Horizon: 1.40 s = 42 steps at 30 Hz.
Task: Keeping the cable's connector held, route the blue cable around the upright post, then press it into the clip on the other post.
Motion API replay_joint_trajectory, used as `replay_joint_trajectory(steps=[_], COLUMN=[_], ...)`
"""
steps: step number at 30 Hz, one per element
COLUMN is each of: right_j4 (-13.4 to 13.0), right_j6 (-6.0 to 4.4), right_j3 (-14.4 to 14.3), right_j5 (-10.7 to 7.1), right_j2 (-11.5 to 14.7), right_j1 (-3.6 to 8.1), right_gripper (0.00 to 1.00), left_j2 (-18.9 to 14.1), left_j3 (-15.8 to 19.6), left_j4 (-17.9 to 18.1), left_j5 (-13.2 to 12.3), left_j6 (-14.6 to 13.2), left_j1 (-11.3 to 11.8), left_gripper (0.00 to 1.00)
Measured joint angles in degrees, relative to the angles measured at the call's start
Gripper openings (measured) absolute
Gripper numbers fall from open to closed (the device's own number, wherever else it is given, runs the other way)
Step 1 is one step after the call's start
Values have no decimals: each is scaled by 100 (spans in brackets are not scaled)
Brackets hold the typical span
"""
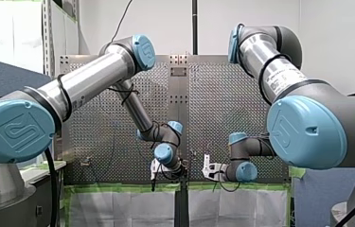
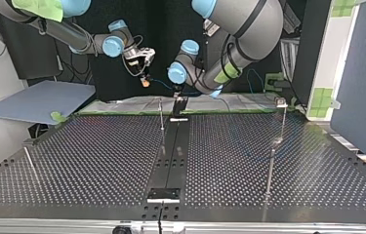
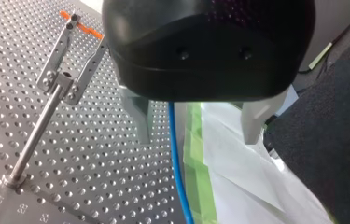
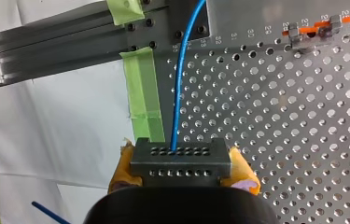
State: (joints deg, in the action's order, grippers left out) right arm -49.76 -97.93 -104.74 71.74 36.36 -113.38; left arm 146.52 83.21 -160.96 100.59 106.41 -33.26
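1. Right up close in the right wrist view, my right gripper (image 4: 182, 171) squeezes the dark connector (image 4: 180, 157) tight. It sits between the yellow pads (image 4: 243, 171), one pad on each side.
2. The blue cable (image 4: 178, 93) comes out of the middle of the connector. It runs straight away from the gripper, by the edge of the table (image 4: 280, 121) full of little holes.
3. Just beside the cable lies a strip of green tape (image 4: 143, 88). Farther off, well apart from the cable, is the clip (image 4: 316, 31) with an orange bit on it.
4. Close up in the left wrist view, my left gripper (image 3: 197, 135) has its two metal fingers (image 3: 137, 116) spread wide. It grips nothing.
5. The cable runs out between those fingers, nearer to one of them. I cannot tell if it touches that finger.
6. Past the fingers, off to one side, a thin post (image 3: 35, 135) stands on the table with the clip on its top. The cable is not in the clip and is apart from this post.
7. In the top view, a short rod (image 2: 29, 163) leans near the table's left side.
8. Farther back, the middle post (image 2: 161, 114) stands upright close to the table's far edge.
9. Farthest of all, both grippers hang in the air past that far edge, near each other. A short piece of the cable stretches between them, above the top of the middle post.
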Motion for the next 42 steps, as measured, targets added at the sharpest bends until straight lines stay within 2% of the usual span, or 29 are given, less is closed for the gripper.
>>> replay_joint_trajectory(steps=[2,3,4,5,6,7,8,9,10,17,24,37,42], right_j4=[1,1,1,1,3,4,6,7,7,9,9,-19,-84], right_j6=[0,0,0,0,0,0,0,0,0,0,-1,-87,-115], right_j3=[1,0,0,0,0,0,0,-1,-1,-1,-1,-1,0], right_j5=[-1,-1,-1,-1,-1,-1,-1,-1,-1,-1,5,75,77], right_j2=[0,0,0,0,0,0,0,0,0,-1,0,0,-2], right_j1=[-1,-1,-1,-1,-2,-3,-2,-2,-2,-2,21,114,146], right_gripper=[0,0,0,0,0,0,0,0,0,0,0,0,0], left_j2=[1,1,1,1,2,2,2,2,2,0,-3,-6,-6], left_j3=[1,1,1,1,1,1,1,1,1,1,0,44,184], left_j4=[-2,-4,-8,-15,-22,-28,-33,-36,-38,-46,-49,-165,-50], left_j5=[5,10,21,44,66,91,122,140,153,166,222,743,915], left_j6=[13,17,19,20,22,23,25,27,30,177,165,118,123], left_j1=[-4,-4,-6,-9,-9,-10,-12,-13,-14,-20,-26,-157,-204], left_gripper=[63,63,54,38,38,28,14,14,0,0,0,0,0])
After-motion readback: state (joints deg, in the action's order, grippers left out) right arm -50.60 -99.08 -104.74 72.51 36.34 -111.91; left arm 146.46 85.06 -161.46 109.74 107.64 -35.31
